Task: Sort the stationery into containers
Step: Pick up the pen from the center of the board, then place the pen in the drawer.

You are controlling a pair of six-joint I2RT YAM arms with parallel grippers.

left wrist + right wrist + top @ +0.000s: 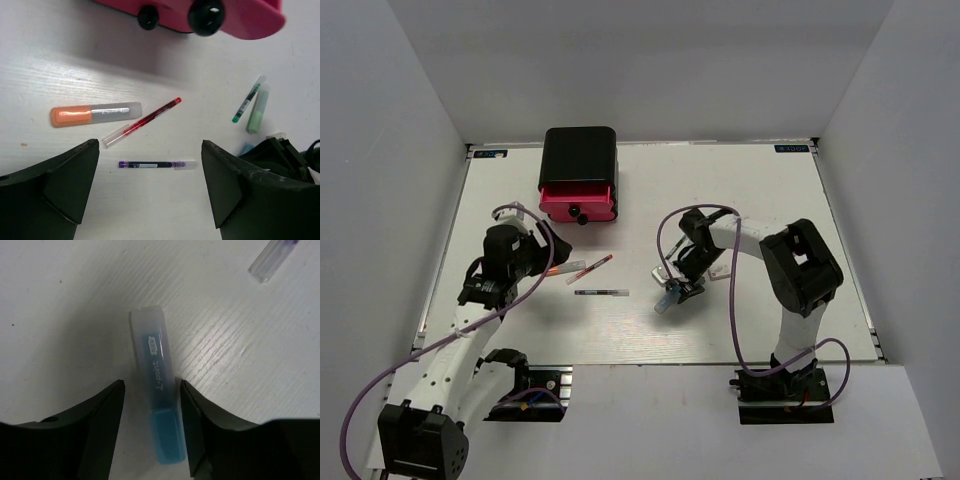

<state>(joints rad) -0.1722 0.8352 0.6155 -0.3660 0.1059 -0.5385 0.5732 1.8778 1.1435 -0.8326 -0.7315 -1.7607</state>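
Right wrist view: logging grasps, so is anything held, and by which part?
Nothing clamped: the fingers of the right gripper straddle the light blue marker near its blue end, gap showing on one side.

Bright, even light, soft shadows; the drawer box (245,17) looks blurred close-up.

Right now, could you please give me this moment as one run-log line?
left pincer: open, dark pen ahead | right pincer: closing, straddling light blue marker

The top camera looks down on the whole tabletop (740,200). Both wrist cameras face it closely. Top and left wrist share the dark pen (602,292).
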